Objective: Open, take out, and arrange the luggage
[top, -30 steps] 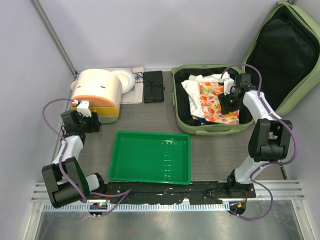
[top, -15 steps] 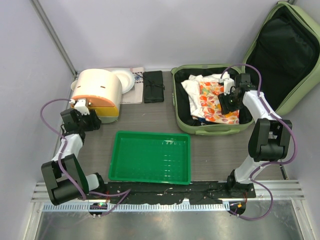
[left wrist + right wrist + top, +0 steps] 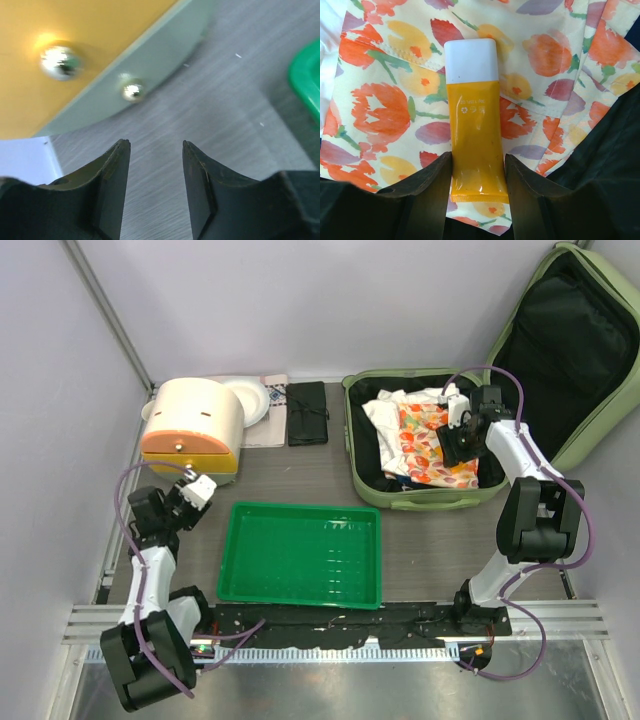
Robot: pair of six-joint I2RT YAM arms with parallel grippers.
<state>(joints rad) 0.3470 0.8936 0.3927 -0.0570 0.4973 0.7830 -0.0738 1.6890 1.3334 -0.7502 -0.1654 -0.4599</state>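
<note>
The luggage (image 3: 420,498), a pale green hard-shell suitcase, lies open at the back right, its black-lined lid (image 3: 580,350) leaning against the wall. Inside lie white clothes and a floral cloth (image 3: 425,445). My right gripper (image 3: 455,445) hovers over that cloth. In the right wrist view its fingers press both sides of a yellow tube (image 3: 472,125) with a white cap, above the floral cloth (image 3: 385,105). My left gripper (image 3: 200,490) stands open and holds nothing, low over the table just in front of the cream-and-orange container (image 3: 60,60).
A flat green tray (image 3: 300,555) lies at the front centre; its corner (image 3: 307,80) shows in the left wrist view. The cream-and-orange container (image 3: 192,425) stands back left, with white items (image 3: 250,400) and a black pouch (image 3: 307,413) beside it.
My left arm has pulled back from the container's side toward the front, its gripper swinging right and narrowing somewhat. The right arm has not moved.
</note>
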